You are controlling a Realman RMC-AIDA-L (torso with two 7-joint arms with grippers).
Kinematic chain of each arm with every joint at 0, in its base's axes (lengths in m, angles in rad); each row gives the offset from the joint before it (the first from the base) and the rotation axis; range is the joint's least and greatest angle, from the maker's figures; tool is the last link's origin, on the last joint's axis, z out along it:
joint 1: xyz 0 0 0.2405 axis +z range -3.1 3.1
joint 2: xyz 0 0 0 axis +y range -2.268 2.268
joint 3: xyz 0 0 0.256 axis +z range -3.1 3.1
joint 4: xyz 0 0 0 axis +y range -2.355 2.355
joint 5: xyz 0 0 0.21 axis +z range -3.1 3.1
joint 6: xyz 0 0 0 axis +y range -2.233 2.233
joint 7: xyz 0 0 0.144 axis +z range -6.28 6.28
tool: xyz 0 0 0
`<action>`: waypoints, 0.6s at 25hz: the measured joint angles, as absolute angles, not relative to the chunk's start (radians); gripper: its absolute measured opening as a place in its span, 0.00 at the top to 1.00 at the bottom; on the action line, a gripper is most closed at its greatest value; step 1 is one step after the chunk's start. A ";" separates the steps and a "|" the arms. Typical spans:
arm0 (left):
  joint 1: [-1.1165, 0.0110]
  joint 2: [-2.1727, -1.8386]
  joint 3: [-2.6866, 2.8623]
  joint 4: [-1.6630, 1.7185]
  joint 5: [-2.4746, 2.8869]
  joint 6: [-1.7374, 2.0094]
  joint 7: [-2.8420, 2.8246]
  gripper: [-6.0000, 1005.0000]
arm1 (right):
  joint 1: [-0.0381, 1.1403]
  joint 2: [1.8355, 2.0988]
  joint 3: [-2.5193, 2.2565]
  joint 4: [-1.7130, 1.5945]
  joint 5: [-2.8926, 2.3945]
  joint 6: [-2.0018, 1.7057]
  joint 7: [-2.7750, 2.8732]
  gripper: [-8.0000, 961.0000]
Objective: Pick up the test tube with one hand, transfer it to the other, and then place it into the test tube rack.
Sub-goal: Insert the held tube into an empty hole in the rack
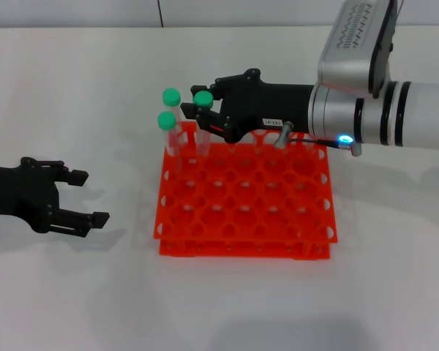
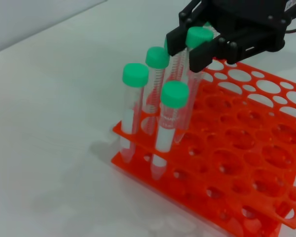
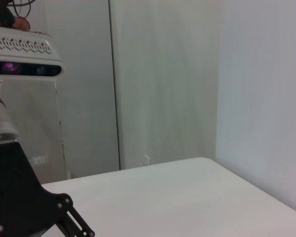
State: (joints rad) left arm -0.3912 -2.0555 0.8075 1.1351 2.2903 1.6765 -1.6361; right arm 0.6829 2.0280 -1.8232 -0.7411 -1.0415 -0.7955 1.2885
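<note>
A plain white, matte desk [image 1: 73,292] is seen under soft, even light. Behind it, pale grey-white wall panels [image 3: 163,84] are divided by a thin dark vertical seam [image 3: 113,84], and a corner is formed with a lighter wall.

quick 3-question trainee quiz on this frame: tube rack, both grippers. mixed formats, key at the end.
1. True or false: the black labelled right gripper is shut on a clear green-capped test tube over the bright orange-red plastic test tube rack.
2. How many green-capped tubes show in the left wrist view, held one included? A) two B) five or six C) seven
3. Fill in: the black unlabelled left gripper sits on the rack's ___ side, jaws ___.

Key
1. True; its fingers clamp just below the cap, the tube's lower end in a corner-area hole.
2. B: four or five standing tubes plus the held one.
3. Left; open, holding nothing.
</note>
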 joint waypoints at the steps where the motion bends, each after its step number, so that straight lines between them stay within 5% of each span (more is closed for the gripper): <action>1: -0.391 -2.056 0.808 1.135 2.290 1.677 -1.636 0.14 | 0.684 2.028 -1.824 -0.739 -1.042 -0.794 1.289 0.72; 15: -0.393 -2.055 0.808 1.134 2.289 1.677 -1.635 0.14 | 0.689 2.028 -1.842 -0.709 -0.979 -0.788 1.231 0.72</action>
